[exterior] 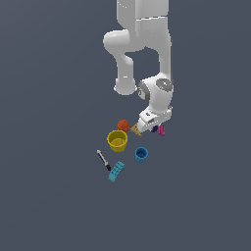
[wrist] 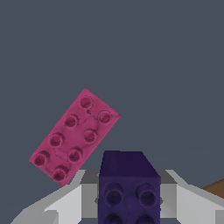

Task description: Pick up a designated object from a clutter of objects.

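Observation:
The designated object, a tiny dark purple studded block (wrist: 128, 183), sits between my gripper's two fingers (wrist: 129, 199); their grey pads (wrist: 89, 194) touch both of its sides. In the exterior view the gripper (exterior: 153, 126) is low over the clutter, and the purple block (exterior: 155, 129) peeks out beneath it. The magenta-pink block (wrist: 74, 135) lies just beside the purple one, apart from it, and it also shows in the exterior view (exterior: 162, 130).
The tan block (exterior: 136, 130) and orange ball (exterior: 123, 125) lie on the exterior view's left of the gripper. The yellow cup (exterior: 117, 140), blue cup (exterior: 141, 155), black-and-white pen (exterior: 103, 160) and cyan brick (exterior: 116, 171) lie nearer the camera. A tan corner (wrist: 216, 188) shows in the wrist view.

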You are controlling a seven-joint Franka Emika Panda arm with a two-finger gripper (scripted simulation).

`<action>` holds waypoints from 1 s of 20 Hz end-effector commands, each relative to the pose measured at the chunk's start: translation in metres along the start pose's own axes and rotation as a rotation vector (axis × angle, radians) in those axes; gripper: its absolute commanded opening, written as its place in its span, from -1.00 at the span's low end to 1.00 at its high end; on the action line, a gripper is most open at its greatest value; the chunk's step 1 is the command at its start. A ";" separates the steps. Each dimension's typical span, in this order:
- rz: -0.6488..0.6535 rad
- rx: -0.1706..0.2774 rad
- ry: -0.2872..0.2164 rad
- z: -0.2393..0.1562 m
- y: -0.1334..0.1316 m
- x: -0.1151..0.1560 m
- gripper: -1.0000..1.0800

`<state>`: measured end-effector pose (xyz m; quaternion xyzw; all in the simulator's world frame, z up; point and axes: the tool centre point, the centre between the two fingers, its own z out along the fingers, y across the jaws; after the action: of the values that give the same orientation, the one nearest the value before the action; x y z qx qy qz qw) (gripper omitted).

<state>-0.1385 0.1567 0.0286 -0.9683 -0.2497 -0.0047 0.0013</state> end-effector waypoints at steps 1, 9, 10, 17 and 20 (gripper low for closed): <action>0.026 0.000 -0.010 0.007 0.010 -0.002 -1.00; 0.000 0.000 0.000 -0.007 0.002 0.004 -1.00; 0.000 0.000 0.000 -0.009 0.003 0.005 -1.00; 0.002 0.001 -0.001 -0.037 0.011 0.021 -1.00; 0.002 0.002 -0.001 -0.055 0.016 0.031 -1.00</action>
<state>-0.1100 0.1570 0.0743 -0.9686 -0.2488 -0.0037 0.0017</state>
